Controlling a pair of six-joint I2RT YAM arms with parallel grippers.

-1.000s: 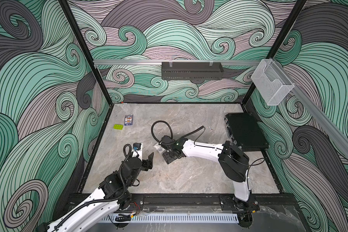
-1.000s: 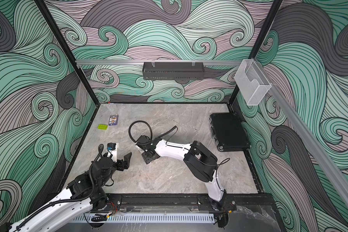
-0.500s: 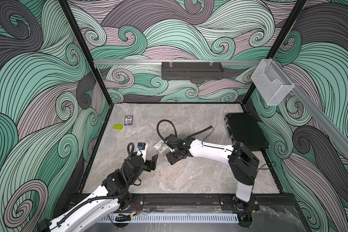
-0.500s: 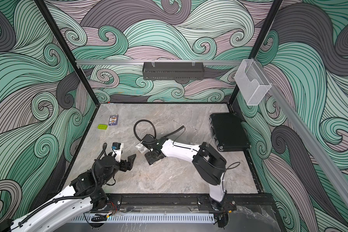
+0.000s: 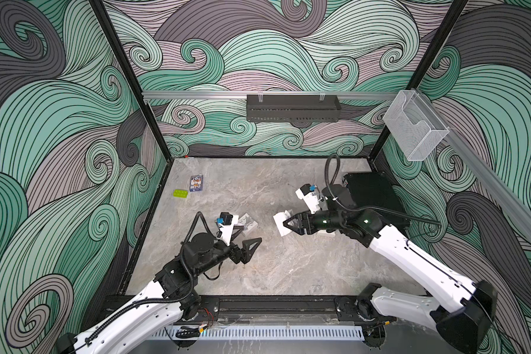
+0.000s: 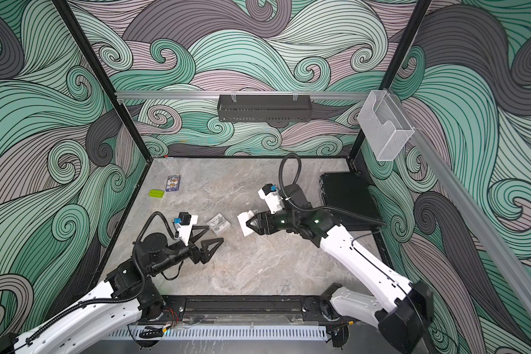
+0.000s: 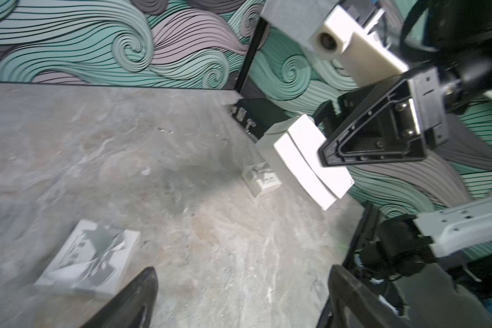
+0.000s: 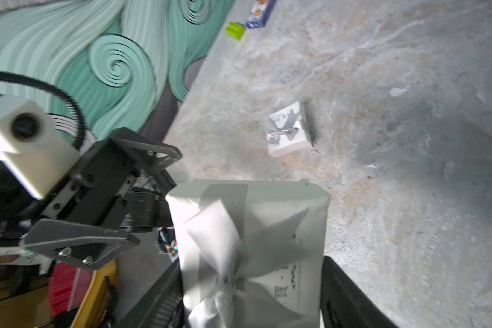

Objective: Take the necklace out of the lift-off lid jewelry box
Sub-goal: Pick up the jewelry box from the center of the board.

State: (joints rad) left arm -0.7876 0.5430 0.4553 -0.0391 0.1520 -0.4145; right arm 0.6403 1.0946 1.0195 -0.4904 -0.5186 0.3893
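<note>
- Nearest the front edge of the worktop (image 5: 288, 269), on its left side, the left gripper (image 6: 215, 234) is held well up with its fingers spread wide and nothing between them.
- Just beyond it, a small bowed box (image 6: 218, 223) sits flat on the worktop, well below the fingers and untouched.
- Towards the right of centre, the right gripper (image 5: 285, 223) is pinching the jewelry box (image 5: 278, 220) by two opposite sides. The box is clear of the worktop, with its satin bow (image 8: 225, 255) facing that arm's wrist camera.
- The left wrist view shows a seam along the box's side, so my call is that lid and base are still together. The necklace shows nowhere and is presumably inside.
- Step in hand, as I read it: offer the box to the free hand so the lid can come off.
- To do it well, turn the box bow-side up and level so nothing spills.
- The clamp should sit on the base, because squeezing the lid's skirt would pin the lid.
- The left fingers should take the lid's stiff edges, not the soft bow, and draw it straight off.
- Beneath the right arm lies another small white box (image 7: 260, 180); keep clear of it.
- Farther back, a black case (image 5: 371, 193) sits along the right edge, with a green block (image 5: 180, 193) and a card pack (image 5: 196, 183) near the far-left corner. All three are out of play.
</note>
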